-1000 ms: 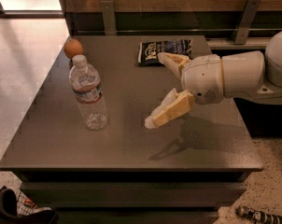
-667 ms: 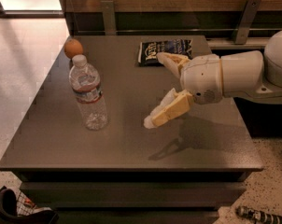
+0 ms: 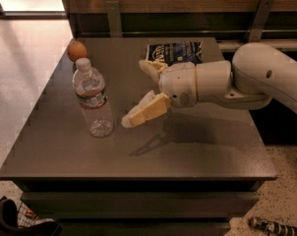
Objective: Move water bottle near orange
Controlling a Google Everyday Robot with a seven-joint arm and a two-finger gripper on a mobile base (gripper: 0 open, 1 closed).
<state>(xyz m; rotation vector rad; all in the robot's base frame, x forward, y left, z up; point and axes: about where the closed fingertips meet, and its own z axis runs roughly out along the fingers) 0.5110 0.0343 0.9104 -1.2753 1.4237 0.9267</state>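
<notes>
Table (image 3: 197,151) in dark grey carries the whole scene, with the robot's white arm (image 3: 266,77) reaching in from the right. Its end effector (image 3: 133,93) hangs above the surface with fingers spread wide and nothing between them. It is just beside the water bottle (image 3: 93,100), which stands upright near the left edge. A dark packet (image 3: 175,53) lies behind the arm. The orange (image 3: 77,50) sits at the far left corner, well behind the bottle and apart from it.

The tall, light bottle looks easy to topple. A fingertip catching its side before the jaws straddle it could knock it over or shove it toward the table's left edge. A push too far back could also strike the orange, which would likely roll off the corner.

Compared with a second ago, the end effector has come leftward and is much closer to the bottle. The bottle and orange stand where they were.
</notes>
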